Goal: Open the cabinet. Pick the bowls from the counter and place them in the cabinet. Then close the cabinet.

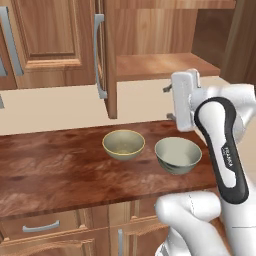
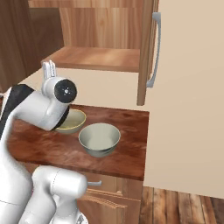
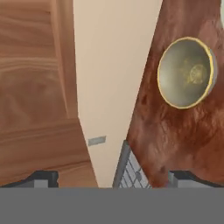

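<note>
Medium-brown wooden wall cabinet (image 1: 150,35), doors swung open, bare shelf facing outward. Reddish-brown glossy counter (image 1: 55,170) runs left–right beneath it, carrying 2 upright bowls: beige-olive, yellow-rimmed bowl (image 1: 123,144) beside grey-green bowl (image 1: 177,155). Arm lettering unreadable. Gripper (image 3: 113,179) fingers apart, holding nothing.

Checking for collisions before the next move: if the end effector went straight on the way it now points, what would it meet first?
Probably the bare beige wall between the cabinet and the counter; depth is unclear.
</note>
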Tool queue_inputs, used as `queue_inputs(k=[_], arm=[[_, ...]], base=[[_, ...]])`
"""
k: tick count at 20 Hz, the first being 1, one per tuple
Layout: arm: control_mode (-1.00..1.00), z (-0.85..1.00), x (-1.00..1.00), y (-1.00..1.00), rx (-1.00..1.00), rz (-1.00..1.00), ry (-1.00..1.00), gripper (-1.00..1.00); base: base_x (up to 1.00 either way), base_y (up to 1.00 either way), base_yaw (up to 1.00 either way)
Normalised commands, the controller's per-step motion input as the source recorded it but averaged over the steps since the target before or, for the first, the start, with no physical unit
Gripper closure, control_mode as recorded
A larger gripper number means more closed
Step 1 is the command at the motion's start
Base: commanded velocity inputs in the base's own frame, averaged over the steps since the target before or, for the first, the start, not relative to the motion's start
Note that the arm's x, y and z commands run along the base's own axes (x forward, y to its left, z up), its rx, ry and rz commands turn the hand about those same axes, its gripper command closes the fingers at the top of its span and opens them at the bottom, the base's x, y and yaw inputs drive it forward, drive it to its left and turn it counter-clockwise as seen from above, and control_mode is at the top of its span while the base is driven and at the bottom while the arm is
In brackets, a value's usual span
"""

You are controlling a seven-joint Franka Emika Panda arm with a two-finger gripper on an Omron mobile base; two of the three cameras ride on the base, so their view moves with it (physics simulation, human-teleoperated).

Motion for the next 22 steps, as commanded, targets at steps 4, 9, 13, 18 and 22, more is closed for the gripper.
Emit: queue_inputs(k=[4,9,13,18,22], arm=[[-1.00,0.00,-0.04,-0.63,-0.06,-0.23,0.50,-1.00],[-1.00,-0.04,-0.01,-0.43,-0.06,-0.16,0.26,-1.00],[-1.00,-0.26,-0.08,-0.27,-0.10,-0.15,0.10,-1.00],[-1.00,-0.37,-0.23,-0.37,-0.06,-0.09,0.00,-1.00],[-1.00,-0.27,-0.18,-0.39,-0.04,0.00,0.00,-1.00]], base=[[0.00,0.00,0.00],[0.00,0.00,0.00],[0.00,0.00,0.00],[0.00,0.00,0.00],[0.00,0.00,0.00]])
